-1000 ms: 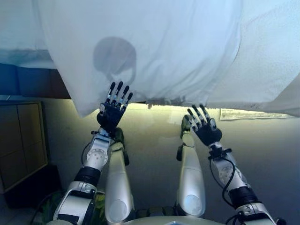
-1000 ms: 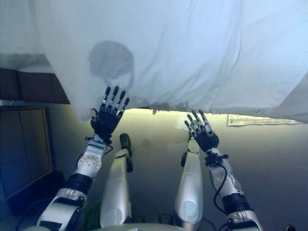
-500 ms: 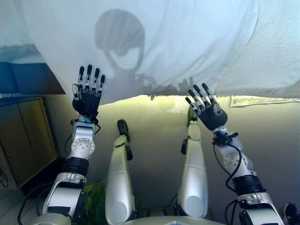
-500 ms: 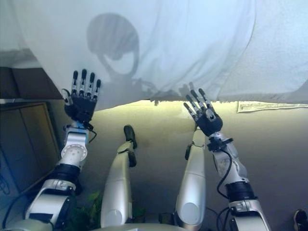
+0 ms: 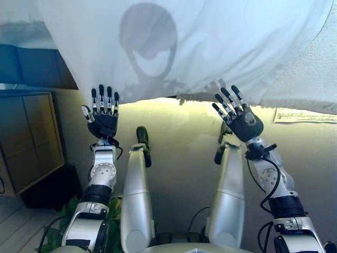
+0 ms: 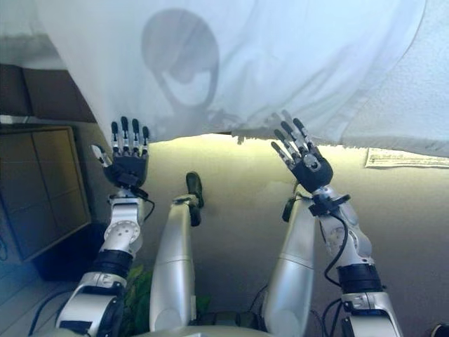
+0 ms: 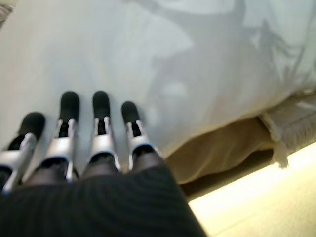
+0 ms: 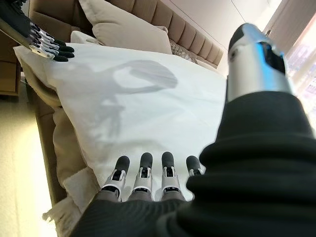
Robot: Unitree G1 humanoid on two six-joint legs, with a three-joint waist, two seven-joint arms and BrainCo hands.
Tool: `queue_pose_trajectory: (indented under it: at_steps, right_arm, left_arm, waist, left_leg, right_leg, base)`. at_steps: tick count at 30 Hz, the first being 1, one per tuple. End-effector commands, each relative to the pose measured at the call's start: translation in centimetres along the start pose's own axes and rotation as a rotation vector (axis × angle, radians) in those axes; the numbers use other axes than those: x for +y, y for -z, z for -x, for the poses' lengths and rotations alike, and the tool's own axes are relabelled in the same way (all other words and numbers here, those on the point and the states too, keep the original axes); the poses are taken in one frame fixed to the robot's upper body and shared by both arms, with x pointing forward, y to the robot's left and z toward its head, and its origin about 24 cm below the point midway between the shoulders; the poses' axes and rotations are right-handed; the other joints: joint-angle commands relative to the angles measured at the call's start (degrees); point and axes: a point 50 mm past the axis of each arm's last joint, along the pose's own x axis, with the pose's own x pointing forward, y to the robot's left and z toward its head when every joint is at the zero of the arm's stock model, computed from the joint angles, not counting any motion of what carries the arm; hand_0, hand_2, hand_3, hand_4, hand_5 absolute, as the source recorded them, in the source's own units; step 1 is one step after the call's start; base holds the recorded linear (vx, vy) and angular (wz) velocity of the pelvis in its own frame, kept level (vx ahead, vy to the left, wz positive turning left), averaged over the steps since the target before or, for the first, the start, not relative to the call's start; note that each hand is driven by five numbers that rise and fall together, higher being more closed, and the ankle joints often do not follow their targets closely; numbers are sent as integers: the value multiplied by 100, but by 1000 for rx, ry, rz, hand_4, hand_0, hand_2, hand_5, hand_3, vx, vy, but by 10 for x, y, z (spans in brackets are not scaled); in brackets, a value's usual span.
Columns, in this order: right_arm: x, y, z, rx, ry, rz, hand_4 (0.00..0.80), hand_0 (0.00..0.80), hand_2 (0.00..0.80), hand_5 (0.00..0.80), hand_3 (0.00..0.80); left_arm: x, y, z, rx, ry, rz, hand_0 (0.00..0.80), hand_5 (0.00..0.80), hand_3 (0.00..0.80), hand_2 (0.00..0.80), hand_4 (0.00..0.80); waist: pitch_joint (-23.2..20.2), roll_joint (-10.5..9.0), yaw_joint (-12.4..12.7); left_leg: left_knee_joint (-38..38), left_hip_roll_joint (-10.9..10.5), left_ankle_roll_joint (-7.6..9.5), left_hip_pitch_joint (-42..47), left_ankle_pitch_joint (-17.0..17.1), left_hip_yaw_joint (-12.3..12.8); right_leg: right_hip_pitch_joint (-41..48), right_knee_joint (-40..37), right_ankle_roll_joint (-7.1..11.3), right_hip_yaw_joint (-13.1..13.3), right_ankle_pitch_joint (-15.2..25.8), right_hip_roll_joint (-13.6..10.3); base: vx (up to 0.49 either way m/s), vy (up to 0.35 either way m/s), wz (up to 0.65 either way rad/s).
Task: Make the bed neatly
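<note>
A white duvet [image 5: 210,47] hangs over the bed's near edge, its lower hem just above both hands. My left hand [image 5: 103,118] is open, fingers straight up, fingertips at the hem near the duvet's left corner; the left wrist view shows the fingers [image 7: 101,143] flat before the cloth, holding nothing. My right hand [image 5: 239,118] is open too, fingers spread at the hem further right. The right wrist view shows its straight fingers [image 8: 143,177] below the duvet [image 8: 148,98], and my left hand [image 8: 42,39] at the far corner.
A textured white blanket [image 5: 310,79] lies under the duvet at the right; its fringed edge [image 7: 291,118] hangs over the beige bed base [image 7: 222,153]. A beige pillow [image 8: 123,29] leans on the padded headboard [image 8: 163,19]. A wooden cabinet [image 5: 26,137] stands at the left.
The view has shifted. My left hand moved out to the left along the hem from a second ago. Both hands stayed open and hold nothing.
</note>
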Motion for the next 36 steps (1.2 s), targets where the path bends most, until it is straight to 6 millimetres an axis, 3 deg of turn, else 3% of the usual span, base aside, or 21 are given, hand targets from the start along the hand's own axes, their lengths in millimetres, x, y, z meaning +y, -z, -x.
queue_pose_trajectory:
  at_steps: [1,5,9,11,14,17,20,29,32,36]
  right_arm:
    - [17,-3,3,-26,-75,-9,0,0,0,0,0]
    - [19,-11,-1,-43,-80,-5,0,0,0,0,0]
    - [14,-25,-2,-44,-73,34,0,0,0,0,0]
    - [13,-29,-3,-44,-69,47,0,0,0,0,0]
    - [13,-39,-4,-29,-61,55,0,0,0,0,0]
    - [12,-47,-3,-2,-70,64,0,0,0,0,0]
    - [15,-50,-3,17,-87,82,0,0,0,0,0]
    - [21,-59,-9,15,-77,118,0,0,0,0,0]
    - [22,-58,-7,-3,-70,118,0,0,0,0,0]
    - [25,-59,-5,-6,-73,114,0,0,0,0,0]
  left_arm:
    - [-7,-24,-2,-62,68,-79,0,0,0,0,0]
    - [-8,-19,-4,-41,63,-107,0,0,0,0,0]
    - [-7,-18,-11,-17,33,-137,0,0,0,0,0]
    - [-2,-18,-11,2,-47,-178,0,0,0,0,0]
    - [23,-34,-10,44,-349,-307,0,0,0,0,0]
    - [50,-56,-1,99,-592,-446,0,0,0,0,0]
    - [67,-68,12,129,-701,-507,0,0,0,0,0]
    - [86,-61,33,204,-898,-639,0,0,0,0,0]
    - [89,-75,37,219,-1019,-742,0,0,0,0,0]
    - [100,-105,63,184,-1207,-790,0,0,0,0,0]
  waist:
    - [44,-126,-110]
    - [44,-141,-166]
    - [44,-20,-276]
    - [44,37,-309]
    - [44,151,-405]
    - [44,207,-493]
    - [44,213,-553]
    - [44,216,-590]
    - [44,192,-559]
    - [44,175,-530]
  left_leg:
    - [-419,-119,263,-423,986,-140]
    - [-270,-113,271,-493,923,-118]
    - [89,-103,283,-592,739,-19]
    - [310,-105,301,-661,620,37]
    - [590,-79,328,-758,503,182]
    - [636,-68,312,-808,508,295]
    - [560,-41,294,-801,560,369]
    - [597,4,264,-885,553,466]
    - [588,26,282,-905,571,472]
    - [407,-3,253,-704,646,456]
  right_leg:
    - [103,573,-322,152,-209,86]
    - [19,642,-342,172,-196,151]
    - [-159,828,-381,311,-202,107]
    - [-260,947,-393,388,-197,74]
    - [-408,1122,-419,524,-184,42]
    - [-508,1113,-428,608,-125,9]
    - [-566,1059,-426,631,-87,8]
    - [-791,1188,-477,675,-156,10]
    - [-807,1161,-476,614,-130,-54]
    - [-615,945,-446,539,-50,-81]
  base:
    - [32,-31,-14]
    - [44,-4,-17]
    - [58,139,-4]
    - [63,148,-15]
    - [77,167,-12]
    - [64,145,-3]
    - [37,103,-5]
    - [4,36,-2]
    - [-9,-35,-1]
    - [12,-13,-3]
